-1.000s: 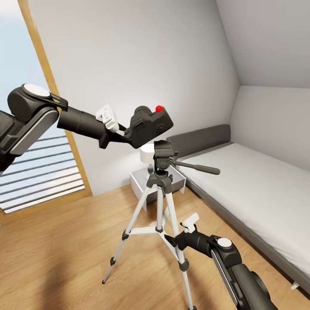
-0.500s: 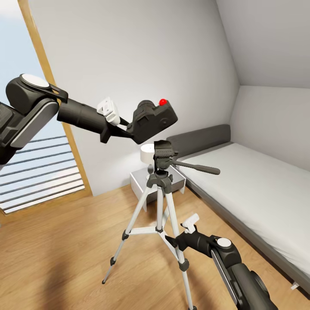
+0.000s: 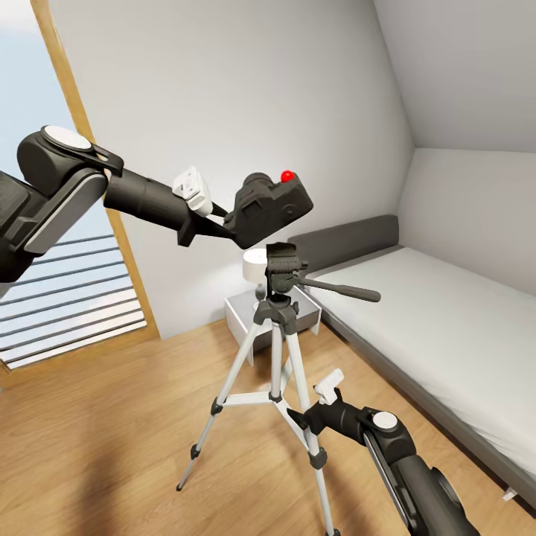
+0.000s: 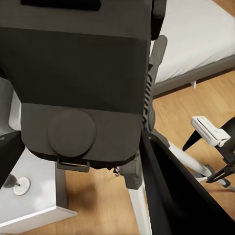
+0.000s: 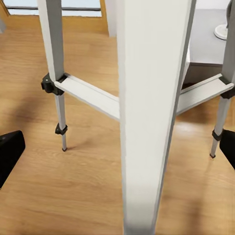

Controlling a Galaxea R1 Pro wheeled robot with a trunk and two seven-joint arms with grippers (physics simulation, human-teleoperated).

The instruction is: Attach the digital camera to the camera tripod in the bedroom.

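My left gripper [image 3: 221, 222] is shut on the digital camera [image 3: 271, 208], a black box with a red button [image 3: 286, 176] on top. It hangs tilted, just above and slightly left of the camera tripod's black head [image 3: 281, 268]. The long pan handle [image 3: 341, 289] points right. In the left wrist view the digital camera's body [image 4: 83, 93] is close up, with the camera tripod [image 4: 138, 196] below it. My right gripper [image 3: 313, 403] is low down, open around a silver-white leg [image 5: 154, 112], which stands between its black fingertips [image 5: 10, 152].
The grey bed with its white mattress [image 3: 447, 320] runs along the right. A small nightstand [image 3: 240, 313] with a white lamp [image 3: 254, 266] stands behind the tripod. A wood-framed window [image 3: 67, 283] is on the left. Light wood floor [image 3: 112, 432] lies around the tripod's feet.
The left arm has carried the camera a little up and to the right, closer to above the tripod's head. The right arm and the tripod have stayed put.
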